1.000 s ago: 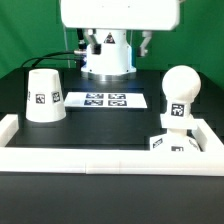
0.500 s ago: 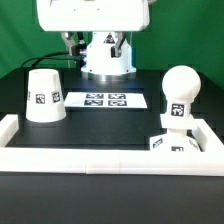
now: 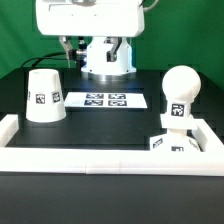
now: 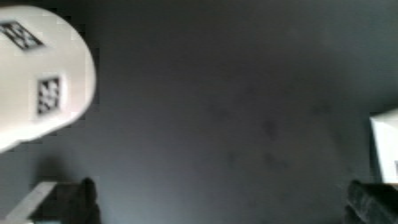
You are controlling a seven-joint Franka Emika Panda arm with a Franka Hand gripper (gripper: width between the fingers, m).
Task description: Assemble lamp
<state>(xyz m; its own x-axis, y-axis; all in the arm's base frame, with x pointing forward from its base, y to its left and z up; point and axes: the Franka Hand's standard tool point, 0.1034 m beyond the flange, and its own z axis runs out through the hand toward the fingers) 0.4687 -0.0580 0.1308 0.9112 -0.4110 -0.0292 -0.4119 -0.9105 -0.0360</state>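
Observation:
The cone-shaped white lamp shade [image 3: 43, 96] stands wide end down on the black table at the exterior view's left. It also shows in the wrist view [image 4: 36, 75], with its tags visible. The round bulb [image 3: 181, 88] stands on its stem in the blocky base [image 3: 175, 143] at the exterior view's right, against the white wall. My gripper [image 3: 94, 40] hangs high between the shade and the base, above the table and holding nothing. In the wrist view the gripper [image 4: 217, 195] is open, with both dark fingertips [image 4: 68, 200] wide apart over bare black table.
The marker board [image 3: 104, 100] lies flat in the middle of the table. A low white wall [image 3: 100, 158] runs along the front and both sides. The white robot pedestal [image 3: 106, 62] stands at the back, with cables beside it. A white edge [image 4: 386, 135] shows in the wrist view.
My hand has swung from the exterior view's right toward its left, most of it in the first half second. The shade, bulb and base have not moved.

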